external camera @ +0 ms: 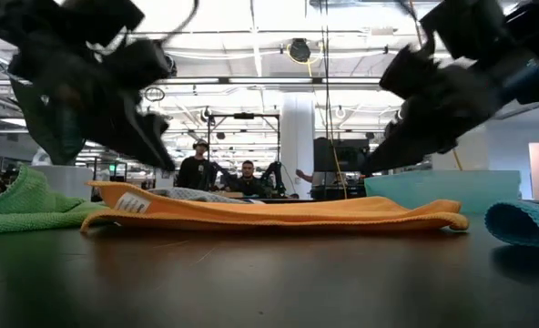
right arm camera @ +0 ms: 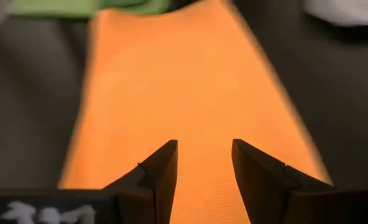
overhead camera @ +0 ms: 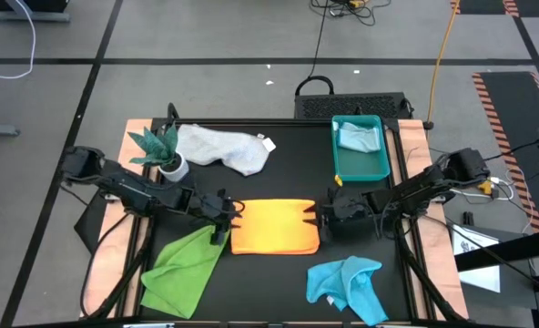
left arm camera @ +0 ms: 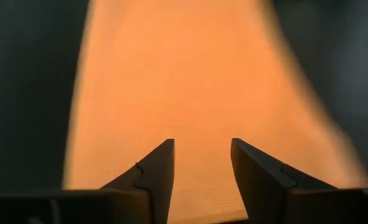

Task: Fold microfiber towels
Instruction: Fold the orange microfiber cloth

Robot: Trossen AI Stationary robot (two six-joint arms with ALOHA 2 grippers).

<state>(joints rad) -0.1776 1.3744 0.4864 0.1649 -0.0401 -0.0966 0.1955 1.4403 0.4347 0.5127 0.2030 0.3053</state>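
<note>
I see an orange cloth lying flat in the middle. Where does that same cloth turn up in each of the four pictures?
High view: the orange towel lies at table centre, between the two arms.
Low view: it is the long flat band across the middle.
Left wrist view: it fills the picture beyond the left hand.
Right wrist view: it runs away beyond the right hand.
Shared landmark: the lime green towel, beside its left end, also shows in the low view and right wrist view.
</note>
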